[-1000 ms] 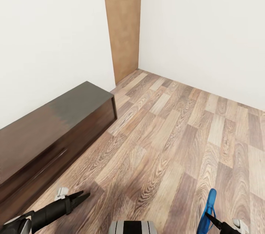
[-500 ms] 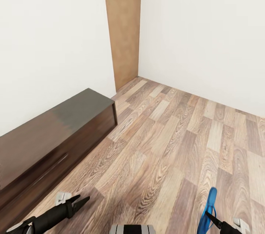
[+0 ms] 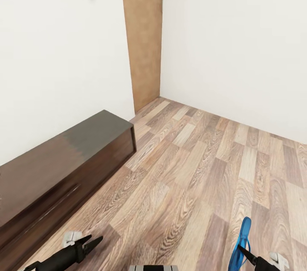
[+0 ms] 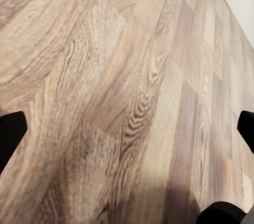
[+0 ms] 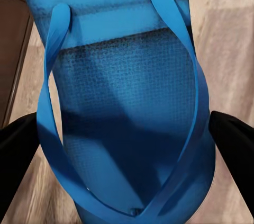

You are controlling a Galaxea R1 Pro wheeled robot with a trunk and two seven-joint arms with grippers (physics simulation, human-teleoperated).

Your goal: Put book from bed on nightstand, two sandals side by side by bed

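While the right gripper (image 3: pixel 246 254) had its jaws clamped on one blue sandal (image 3: pixel 242 237) well right of the long dark cabinet (image 3: pixel 64 164), the left gripper (image 3: pixel 90 244) was open and empty, so placing looked undone

White walls (image 3: pixel 230 36), plank floor (image 3: pixel 192 177), dark cabinet (image 3: pixel 59 168)

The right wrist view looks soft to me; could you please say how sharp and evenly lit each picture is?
Right wrist view: the blue sandal sits very close, its sole texture grainy, with a dark shadow band across it. Left wrist view: the wood-plank floor is blurred, with soft grain. Head view: crisp and evenly lit; the long dark cabinet carries a dull sheen on top.
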